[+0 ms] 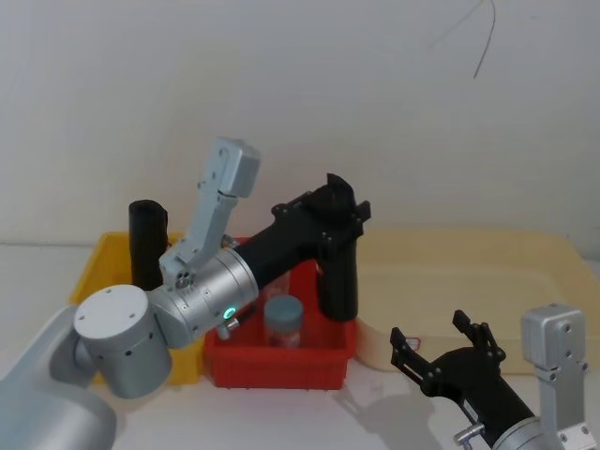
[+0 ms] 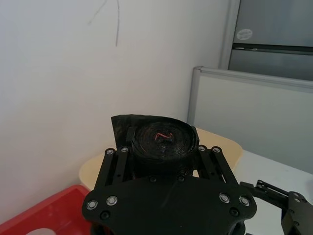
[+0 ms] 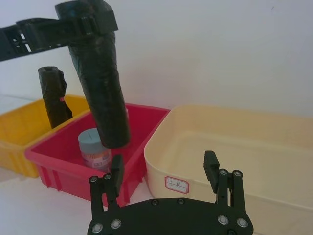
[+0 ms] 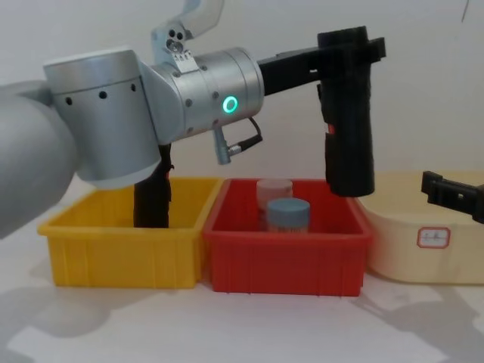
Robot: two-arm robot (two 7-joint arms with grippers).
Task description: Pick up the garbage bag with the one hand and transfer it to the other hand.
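The garbage bag [image 1: 337, 277] [image 3: 102, 88] [image 4: 349, 136] is a tall black roll with a small red mark on its side. It hangs nearly upright, its lower end over the right part of the red bin [image 4: 287, 261]. My left gripper [image 1: 342, 211] [image 2: 161, 147] [image 3: 88, 24] [image 4: 348, 45], on the arm with the green ring light, is shut on the roll's top end [image 2: 164, 137]. My right gripper [image 1: 429, 328] [image 3: 164, 160] [image 4: 446, 193] stands open and holds nothing. It is low at the front right, beside the cream tub and apart from the roll.
A second black roll [image 1: 147, 244] [image 3: 54, 95] stands in the yellow bin [image 4: 121, 257] on the left. The red bin [image 1: 277, 361] holds a grey-lidded jar [image 4: 287, 215] and a clear cup behind it. A cream tub [image 3: 230, 142] with a small label sits to the right.
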